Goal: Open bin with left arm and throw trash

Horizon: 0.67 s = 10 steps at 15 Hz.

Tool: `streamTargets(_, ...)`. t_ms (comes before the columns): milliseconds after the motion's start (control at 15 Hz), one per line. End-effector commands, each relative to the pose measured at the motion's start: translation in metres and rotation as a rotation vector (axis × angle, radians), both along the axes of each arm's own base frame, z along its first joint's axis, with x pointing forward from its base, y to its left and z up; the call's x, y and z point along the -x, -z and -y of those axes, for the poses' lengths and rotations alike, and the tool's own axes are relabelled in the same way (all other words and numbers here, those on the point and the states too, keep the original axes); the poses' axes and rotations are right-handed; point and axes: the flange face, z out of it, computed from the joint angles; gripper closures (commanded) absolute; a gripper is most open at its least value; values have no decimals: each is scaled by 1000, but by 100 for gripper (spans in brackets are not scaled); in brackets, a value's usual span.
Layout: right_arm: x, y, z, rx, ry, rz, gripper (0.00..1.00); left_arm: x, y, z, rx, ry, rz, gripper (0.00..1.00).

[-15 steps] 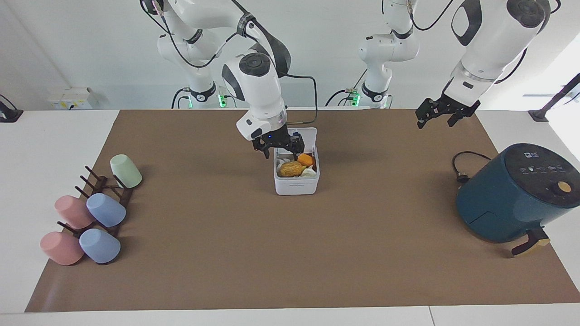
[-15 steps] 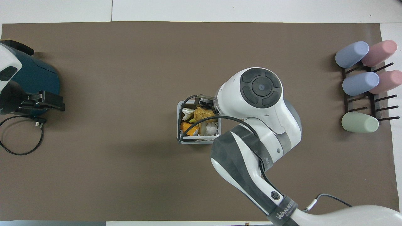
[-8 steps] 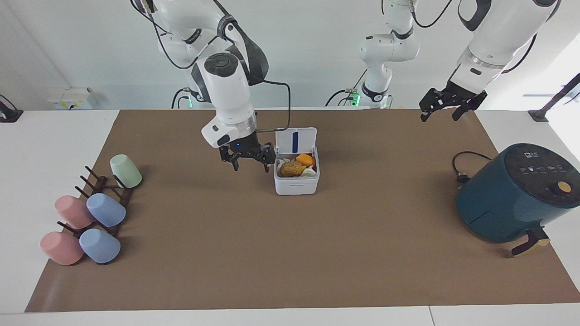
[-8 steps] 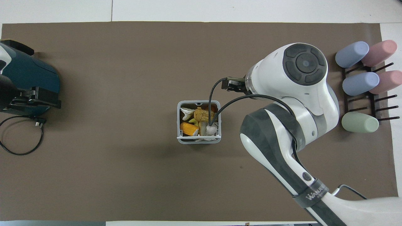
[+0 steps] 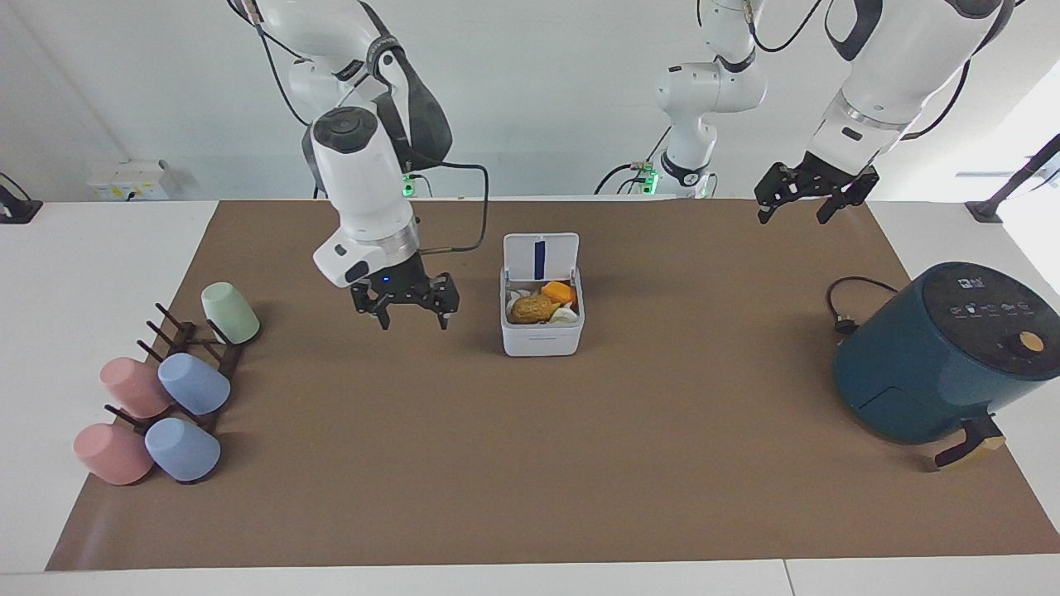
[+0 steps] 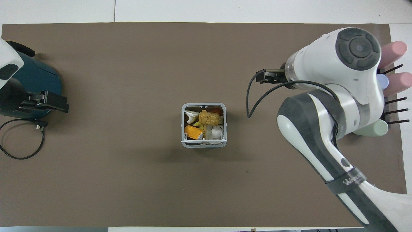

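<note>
Several pieces of trash (image 5: 542,305) lay inside the bin (image 5: 541,338), which stood mid-mat with its lid up. Empty and spread-fingered, the right gripper (image 5: 407,310) hung over the mat between the bin and the cups (image 5: 192,382). Equally empty and released, the left gripper (image 5: 807,195) hovered near the teal appliance (image 5: 936,356).

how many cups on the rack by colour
pink cups: 2
blue cups: 2
green cup: 1
total: 5
</note>
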Motion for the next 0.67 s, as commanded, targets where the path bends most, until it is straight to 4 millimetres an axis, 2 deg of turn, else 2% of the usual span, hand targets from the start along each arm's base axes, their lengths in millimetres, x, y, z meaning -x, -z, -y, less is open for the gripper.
streamTargets(0,7,-20,51,77,-28,-24,0,0,-2,1,-37,23,2,0)
streamTargets(133,11,-31,91,110,-73,-44,0,0,-4,2,-37,23,6,0)
streamTargets(200,11,-34,105,112,-83,-45,0,-1,-3,0,-34,16,7,0)
streamTargets(600,39,-85,159,113,-54,-60,0,-1,-3,1,-34,11,9,0)
